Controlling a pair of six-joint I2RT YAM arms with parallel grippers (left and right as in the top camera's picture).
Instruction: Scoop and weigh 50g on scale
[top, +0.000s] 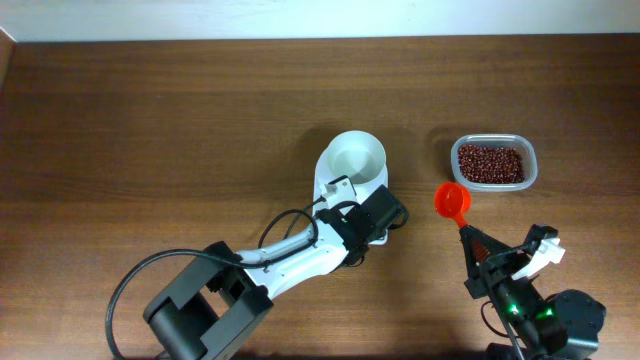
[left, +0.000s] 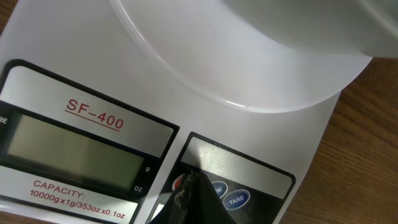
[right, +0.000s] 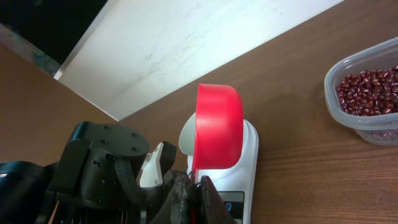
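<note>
White rectangular digital scale (left: 87, 121), mid-table under a round white bowl (top: 355, 157), takes my closed left gripper (left: 188, 198) on its buttons (left: 236, 200), likely to zero it; my right gripper (top: 480, 250) clamps a red plastic scoop (top: 451, 200) at three o'clock.

Left arm (top: 300, 262): a white tubular link between black joint housings, with a blocky black base at 7 o'clock in the overhead view.
Left cables (top: 122, 292): black; one looped off the base's 9 o'clock side, and another arched above the white link.
Left wrist housing (right: 102, 155): matte black and rounded, with small recessed screws on its face.
Left bracket (right: 155, 167): white plastic, at the housing's 10 o'clock side.
Left gripper (left: 191, 198): dark, rough-textured tip.
Right arm (top: 565, 318): black rounded body with green lights glowing at its 10 o'clock side.
Right bracket (top: 545, 246): white and angular.
Right gripper (right: 196, 194): black tapered fingers.
</note>
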